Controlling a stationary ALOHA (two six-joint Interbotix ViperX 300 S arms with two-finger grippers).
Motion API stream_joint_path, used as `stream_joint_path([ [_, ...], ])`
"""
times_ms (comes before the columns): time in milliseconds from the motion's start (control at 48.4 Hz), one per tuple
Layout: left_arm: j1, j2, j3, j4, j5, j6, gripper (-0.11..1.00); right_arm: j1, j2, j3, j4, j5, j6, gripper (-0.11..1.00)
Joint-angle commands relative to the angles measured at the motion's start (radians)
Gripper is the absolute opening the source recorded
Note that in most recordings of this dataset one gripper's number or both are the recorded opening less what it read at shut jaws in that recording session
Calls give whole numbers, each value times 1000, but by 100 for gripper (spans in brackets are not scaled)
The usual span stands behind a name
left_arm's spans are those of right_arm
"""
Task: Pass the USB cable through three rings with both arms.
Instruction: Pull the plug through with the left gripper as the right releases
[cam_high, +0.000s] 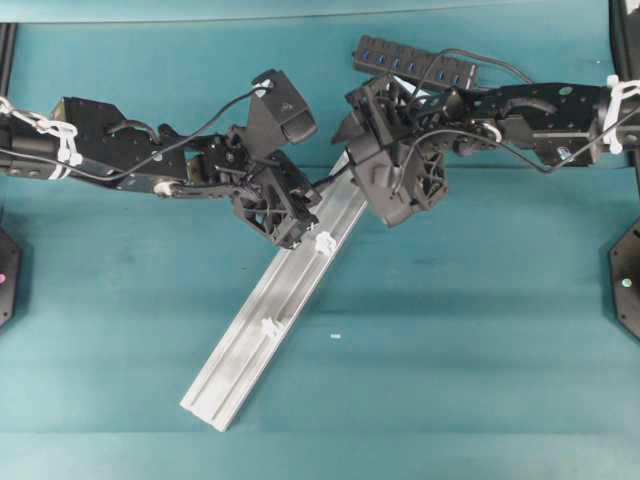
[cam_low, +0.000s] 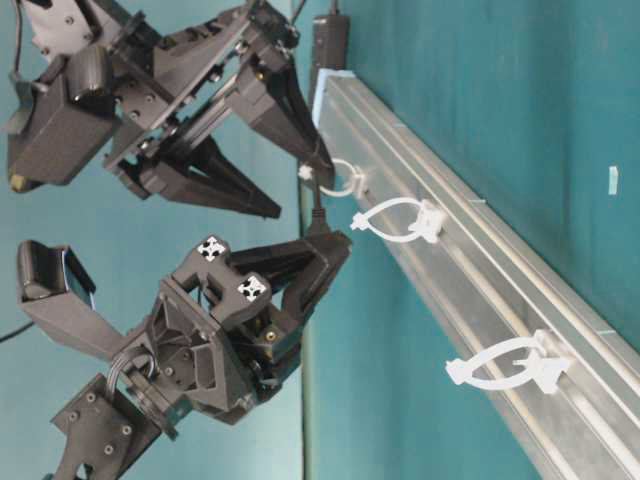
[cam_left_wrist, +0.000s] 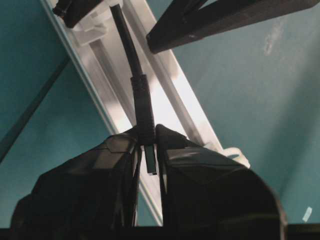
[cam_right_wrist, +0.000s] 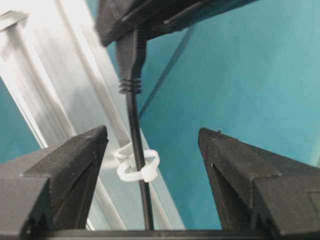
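now left end effector (cam_left_wrist: 148, 145) pinching usb cable (cam_left_wrist: 131, 65) plug

Teal tabletop (cam_high: 480, 340) (matte), evenly lit

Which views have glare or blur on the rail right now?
Left wrist view: the rail blows out white beside the cable. Right wrist view: the rail is soft and streaky, while the ring stays fairly sharp. Overhead view: evenly lit, mild sheen only.
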Motion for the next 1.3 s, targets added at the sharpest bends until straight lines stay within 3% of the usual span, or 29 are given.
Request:
stream_joint_path([
  [0, -9, -28, -9, 2, -12, 0, 10, 9, 15, -3, 5, -9, 14, 81],
  [228, -9, -28, -8, 3, -17, -2, 10, 14, 34, -5, 3, -20, 12, 80],
  [372, -9, -28, -8, 2, -17, 0, 10, 14, 35, -5, 2, -28, 11, 72],
  [724, -9, -28, -6, 3, -17, 0, 10, 14, 37, -8, -11, -20, -8, 9],
  [1138, -11, -37, 15, 3, -46, 0, 10, 14, 43, -15, -31, 12, -38, 8],
  [1200, -9, -41, 21, 3, -51, -2, 14, 14, 46, -20, -43, 12, -43, 8],
  [1282, -9, -43, 28, 2, -48, -14, 29, 14, 49, -26, -51, 14, -41, 8],
])
